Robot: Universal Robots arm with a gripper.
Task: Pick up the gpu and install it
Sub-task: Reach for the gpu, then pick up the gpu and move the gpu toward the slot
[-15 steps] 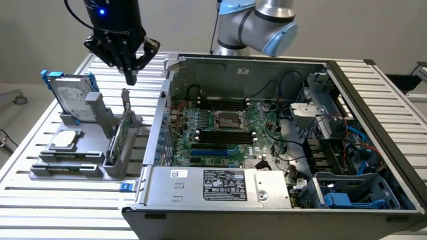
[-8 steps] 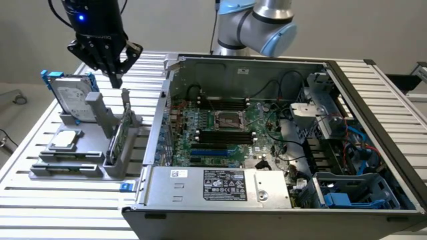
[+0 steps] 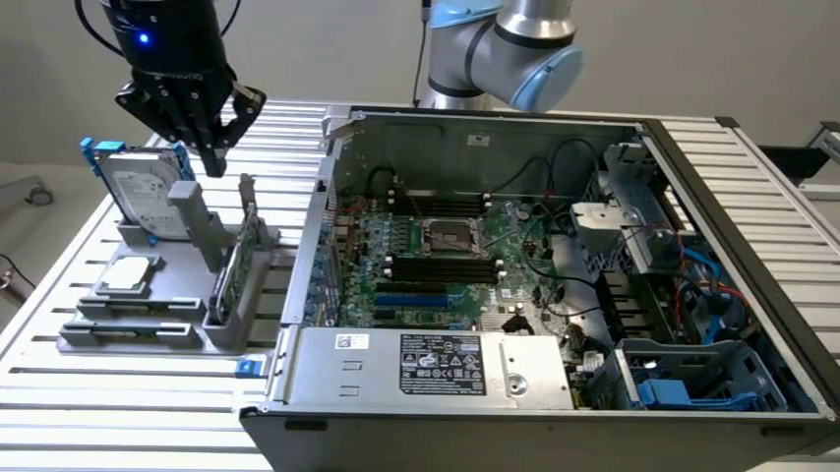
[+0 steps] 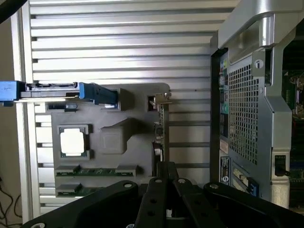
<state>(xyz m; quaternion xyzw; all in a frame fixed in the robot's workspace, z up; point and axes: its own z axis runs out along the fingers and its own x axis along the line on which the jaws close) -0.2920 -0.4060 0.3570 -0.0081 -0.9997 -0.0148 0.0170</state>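
**A:** What is the pincer (image 3: 211, 162) doing?

**B:** It's shut tight and holds nothing. The arm points it straight down. The pick-up hasn't begun.

**A:** Where's the gpu (image 3: 234, 264)?

**B:** Just under the pincer, standing on its edge in the gray holder (image 3: 132, 334). I think grabbing it needs the pincer open over that thin edge.

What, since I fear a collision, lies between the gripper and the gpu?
Nothing: in the exterior view only bare air separates the gripper from the upright gpu below it; the holder's grey post stands beside that stretch.
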